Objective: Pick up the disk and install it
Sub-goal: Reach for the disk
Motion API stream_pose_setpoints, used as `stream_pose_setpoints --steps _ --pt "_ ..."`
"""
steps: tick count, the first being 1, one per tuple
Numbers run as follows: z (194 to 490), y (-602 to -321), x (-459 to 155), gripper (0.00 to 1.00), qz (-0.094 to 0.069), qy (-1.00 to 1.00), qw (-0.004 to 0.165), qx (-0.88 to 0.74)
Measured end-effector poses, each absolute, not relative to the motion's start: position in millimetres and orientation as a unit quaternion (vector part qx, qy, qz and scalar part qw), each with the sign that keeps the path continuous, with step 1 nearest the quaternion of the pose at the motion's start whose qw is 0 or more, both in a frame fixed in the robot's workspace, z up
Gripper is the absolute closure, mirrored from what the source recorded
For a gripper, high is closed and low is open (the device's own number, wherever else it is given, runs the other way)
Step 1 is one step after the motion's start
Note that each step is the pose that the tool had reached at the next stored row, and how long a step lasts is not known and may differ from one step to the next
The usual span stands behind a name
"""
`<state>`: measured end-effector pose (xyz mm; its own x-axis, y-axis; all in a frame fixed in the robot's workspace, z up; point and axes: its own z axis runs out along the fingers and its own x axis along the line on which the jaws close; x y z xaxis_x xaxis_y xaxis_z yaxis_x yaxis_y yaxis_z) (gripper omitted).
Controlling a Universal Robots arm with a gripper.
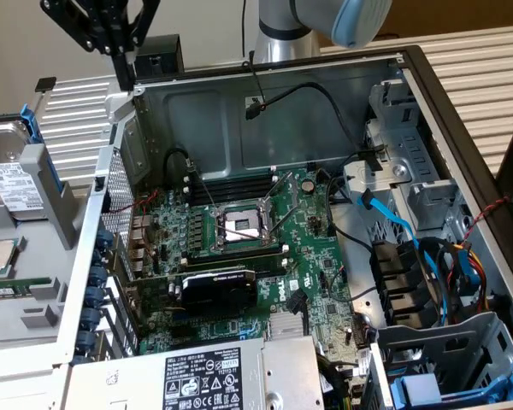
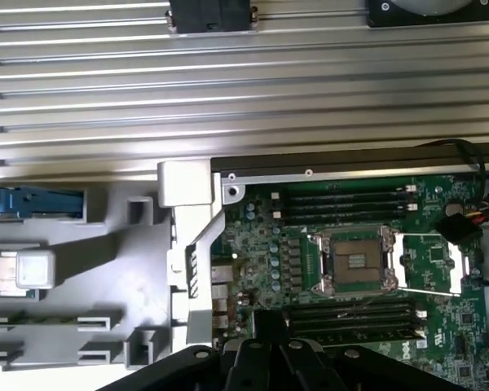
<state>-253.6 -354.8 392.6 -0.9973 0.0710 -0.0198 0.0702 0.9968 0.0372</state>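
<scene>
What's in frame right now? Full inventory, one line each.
case: one, grey metal, open, centre
grey holder: one, grey, outside the case at the exterior view's left
disk: one, silver with blue carrier, upright in the grey holder
processor chip: one, silver, lying in the grey holder beside the disk
motherboard: one, green, inside the case
CPU socket: one, silver, open, on the motherboard
graphics card: one, black, on the motherboard
power supply: one, grey with labels, case's end nearest the exterior camera
cables: several, blue, exterior view's right of the case
robot arm: one, grey with blue cap, beyond the case's far wall
gripper: one, black, shut, holding nothing, above the case's corner nearest the grey holder
</scene>
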Motion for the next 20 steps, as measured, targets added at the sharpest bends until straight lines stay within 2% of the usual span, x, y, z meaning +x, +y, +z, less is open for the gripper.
stream_pose_setpoints --steps 16,20 --pt "393 -349 -326 0.89 0.018 0.999 0.011 0.035" --pt "393 -337 -333 0.89 0.018 0.999 0.011 0.035"
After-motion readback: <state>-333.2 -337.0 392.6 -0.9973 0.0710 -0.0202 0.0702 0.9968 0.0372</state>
